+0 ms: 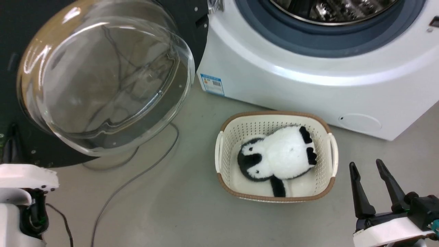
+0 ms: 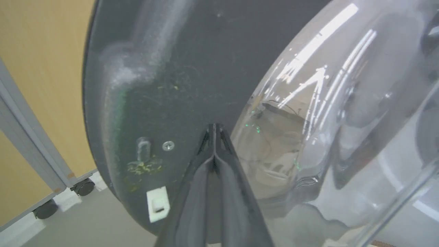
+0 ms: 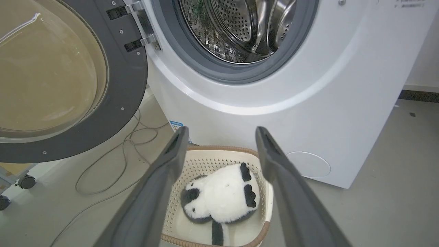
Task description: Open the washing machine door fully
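Door-opening stage, seen from the robot's own head. Hazards, nearest first: loose grey cables (image 1: 137,176) trail across the floor beside the robot and under the door, and could probably snag a wheeled base that rolls forward. A cream basket (image 1: 274,114) holding a black-and-white plush toy (image 1: 284,154) stands just in front of the washing machine (image 1: 291,79) and might be knocked if the body turns. The washing machine door (image 1: 103,85) is swung out to the robot's left on its hinge (image 3: 140,24), well clear of the grey seal (image 3: 205,70) and steel drum (image 3: 240,27). A push from narrow tips on this glossy face could slip onto the bulging glass bowl and lose its line. Pressing past the hinge's limit would strain it, and the far rim could meet the castered partition (image 2: 82,187) beyond. Pose: the left gripper (image 2: 214,127) has its fingers pressed together, holding nothing, with the tips at the door's dark inner face just beside the bowl; contact cannot be confirmed. Its pale forearm (image 1: 27,192) sits low at the left. The right gripper (image 1: 367,165) rests low at the right, jaws spread wide and empty, pointing over the basket toward the machine.
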